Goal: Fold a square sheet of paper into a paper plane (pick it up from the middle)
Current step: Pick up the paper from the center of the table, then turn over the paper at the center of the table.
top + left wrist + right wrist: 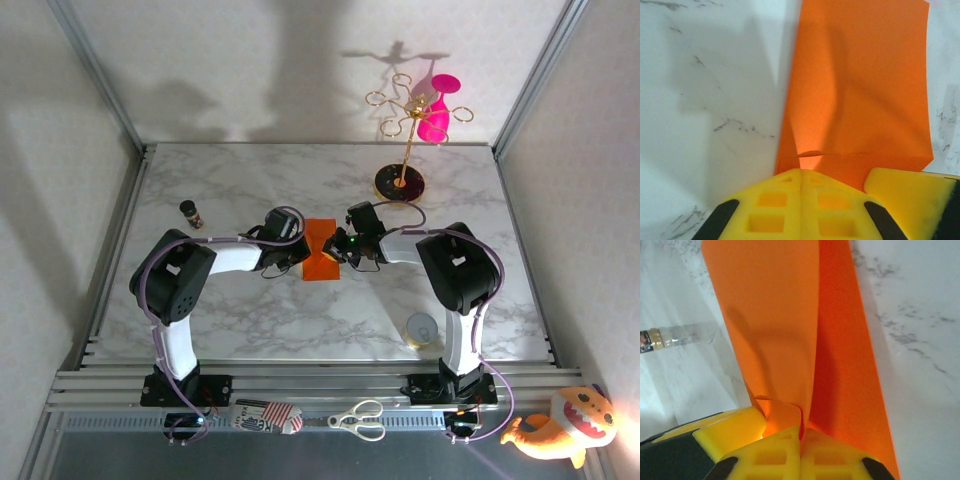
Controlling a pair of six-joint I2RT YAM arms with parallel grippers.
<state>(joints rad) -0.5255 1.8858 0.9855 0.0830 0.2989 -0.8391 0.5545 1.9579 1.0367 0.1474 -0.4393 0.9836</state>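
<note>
The square sheet of paper (322, 262) is bright orange and lies mid-table, folded lengthwise into a narrow rectangle. My left gripper (305, 250) reaches it from the left and my right gripper (342, 250) from the right, tips nearly meeting. In the left wrist view the yellow fingers of the left gripper (801, 171) are shut, with a raised ridge of the sheet (860, 75) at their tips. In the right wrist view the right gripper (801, 430) is shut, and a fold of the sheet (775, 315) runs into the seam between its fingers. No paper plane shape shows.
A gold stand on a black round base (400, 182) holds a pink glass (437, 115) at the back right. A small dark bottle (191, 213) stands at the left. A tape roll (422, 329) lies front right. Scissors (358, 420) and an orange plush toy (560, 428) sit below the table edge.
</note>
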